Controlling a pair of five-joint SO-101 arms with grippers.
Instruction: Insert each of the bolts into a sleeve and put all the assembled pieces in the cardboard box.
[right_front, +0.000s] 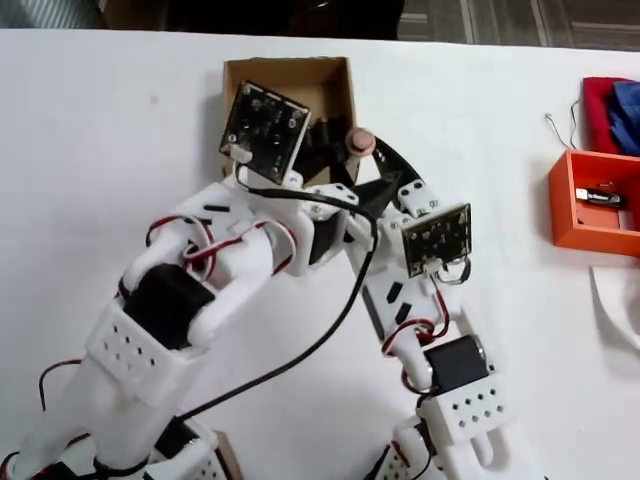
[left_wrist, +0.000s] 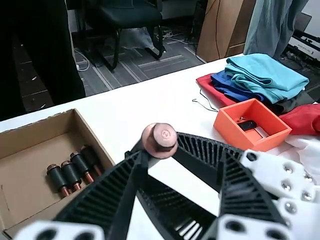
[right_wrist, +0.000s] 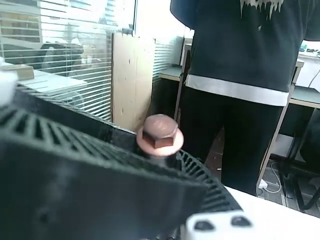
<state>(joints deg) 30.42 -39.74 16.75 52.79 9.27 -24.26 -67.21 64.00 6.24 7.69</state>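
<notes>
My left gripper (left_wrist: 144, 159) is open around the copper bolt (left_wrist: 159, 140), whose hex head stands up above the black tips. My right gripper (right_wrist: 167, 156) meets the same bolt from 4 o'clock, and I cannot tell whether it is clamped. From above, the bolt is just beside the 4 o'clock edge of the cardboard box (right_front: 240, 75), which sits at 12 o'clock on the table (right_front: 100, 150). 4 assembled pieces (left_wrist: 72, 172) lie side by side inside the box. An orange tray (right_front: 570, 215) sits at 3 o'clock.
</notes>
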